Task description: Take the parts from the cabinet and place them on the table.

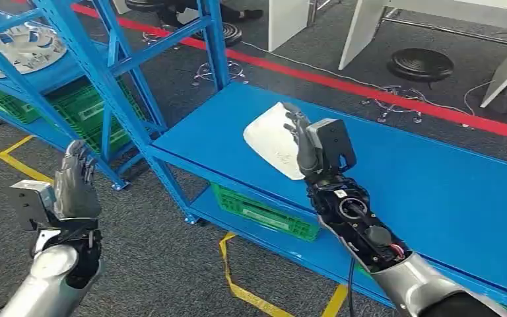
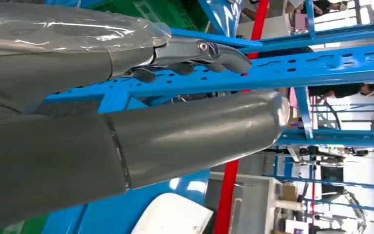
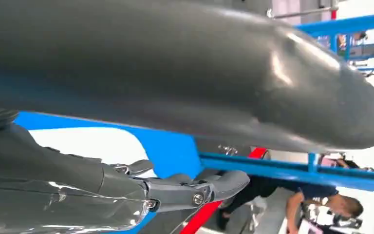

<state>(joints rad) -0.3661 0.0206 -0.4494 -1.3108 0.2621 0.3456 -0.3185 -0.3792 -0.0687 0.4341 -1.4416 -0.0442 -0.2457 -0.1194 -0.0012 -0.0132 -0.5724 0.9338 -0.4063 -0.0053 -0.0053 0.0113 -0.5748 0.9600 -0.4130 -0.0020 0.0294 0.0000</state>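
**A:** Which step do you make this?

**B:** The placing, I'd say. The flat white moulded plastic part point(image 1: 272, 140) lies on the blue metal counter point(image 1: 436, 191), toward its left end, and the right hand point(image 1: 298, 135) is right at the part's near edge, fingers pointing up over it.

**A:** Is that hand gripping it or letting go?

**B:** I can't tell. In the head view the fingers overlap the white surface, and the right wrist view shows the part point(image 3: 97, 146) just beyond the dark fingers point(image 3: 190, 187), which look fairly straight, not curled round anything. Touching or only just beside: the frames don't settle it.

**A:** And the left hand?

**B:** The left hand point(image 1: 76, 181) is raised off to the side over the grey carpet floor point(image 1: 152, 264), well apart from the counter, fingers extended and holding nothing. Its wrist view looks past its fingers at the blue steel shelving rack point(image 1: 115, 72).

**A:** So what does the next move call for?

**B:** If the part is resting flat, the right hand needs to lift clear without dragging it toward the edge. After that, probably a turn back to the rack; another white round moulded part point(image 1: 23, 47) sits on its upper shelf, so the task looks unfinished.
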